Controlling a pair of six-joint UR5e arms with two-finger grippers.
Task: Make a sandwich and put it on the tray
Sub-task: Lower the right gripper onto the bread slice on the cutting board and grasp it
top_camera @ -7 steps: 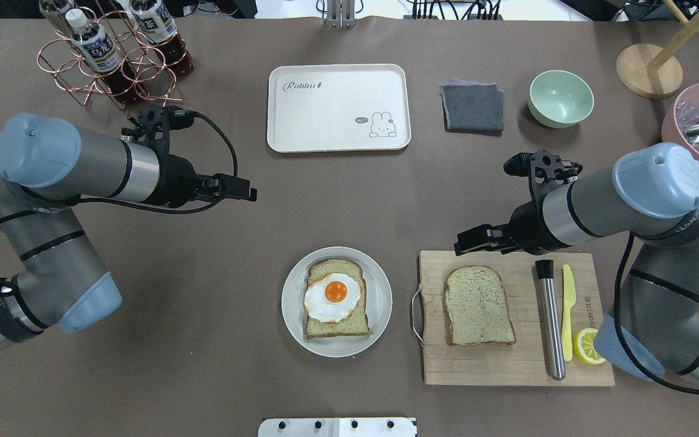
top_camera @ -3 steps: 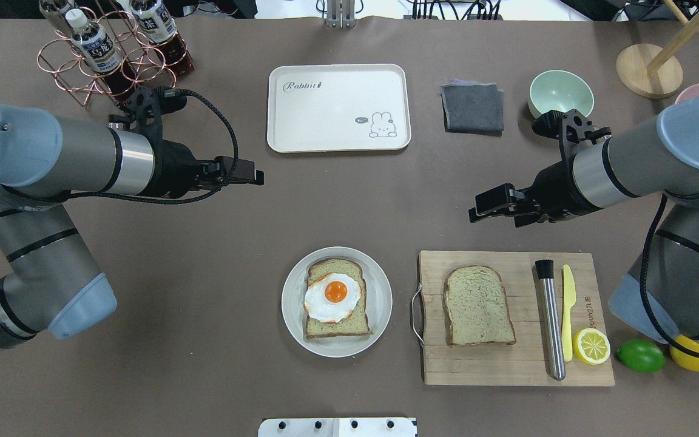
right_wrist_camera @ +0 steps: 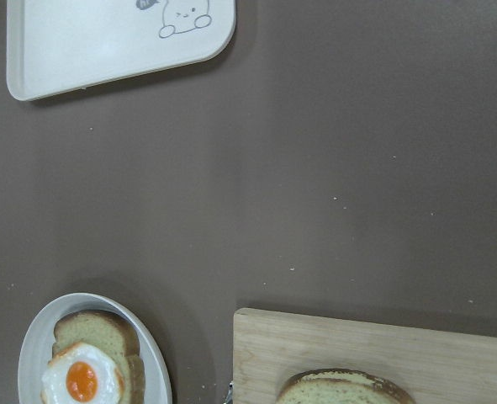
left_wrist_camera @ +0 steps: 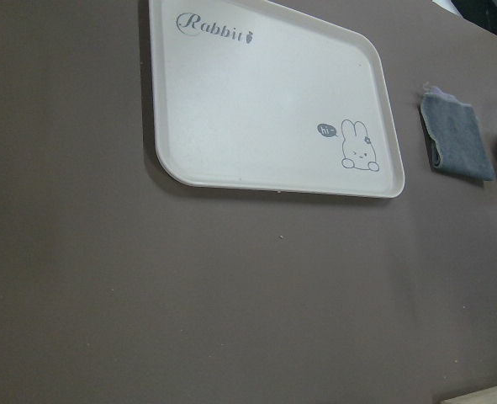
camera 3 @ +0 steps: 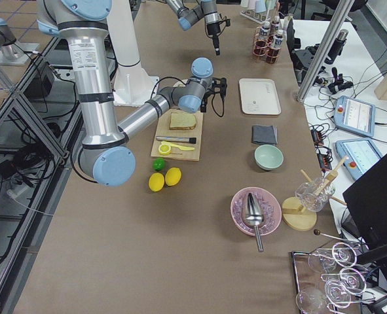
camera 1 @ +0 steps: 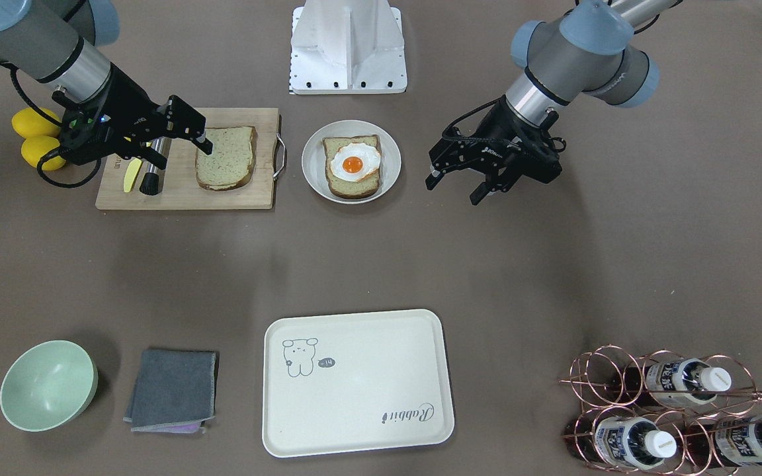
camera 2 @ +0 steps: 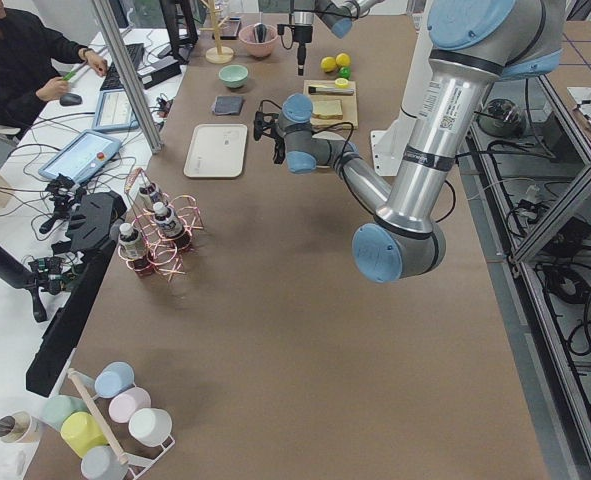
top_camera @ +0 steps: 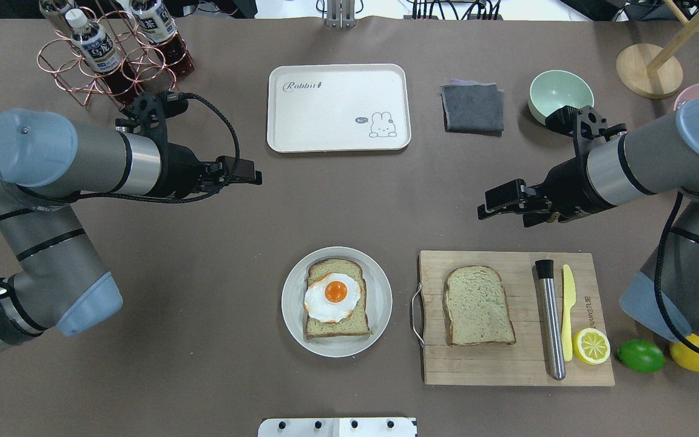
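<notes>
One bread slice (top_camera: 337, 328) lies on a round white plate (top_camera: 380, 303) with a fried egg (top_camera: 332, 296) on top. A second slice (top_camera: 479, 305) lies bare on the wooden cutting board (top_camera: 507, 364). The cream tray (top_camera: 337, 106) with the rabbit drawing stands empty at the far middle; it also shows in the left wrist view (left_wrist_camera: 265, 101). My left gripper (top_camera: 253, 176) hovers open and empty left of the tray, fingers apart in the front view (camera 1: 454, 188). My right gripper (top_camera: 488, 204) is open and empty above the table just beyond the board.
A steel muddler (top_camera: 551, 321), yellow knife (top_camera: 568, 315) and lemon half (top_camera: 591, 346) lie on the board's right side. A lime (top_camera: 641, 355) and lemon (top_camera: 692, 355) lie beside it. A grey cloth (top_camera: 472, 106), green bowl (top_camera: 560, 97) and bottle rack (top_camera: 113, 54) stand at the far edge.
My right gripper has moved from over the board's far edge away toward the cloth side, uncovering the lime and lemon. My left gripper has shifted slightly farther out. Food has not moved.
</notes>
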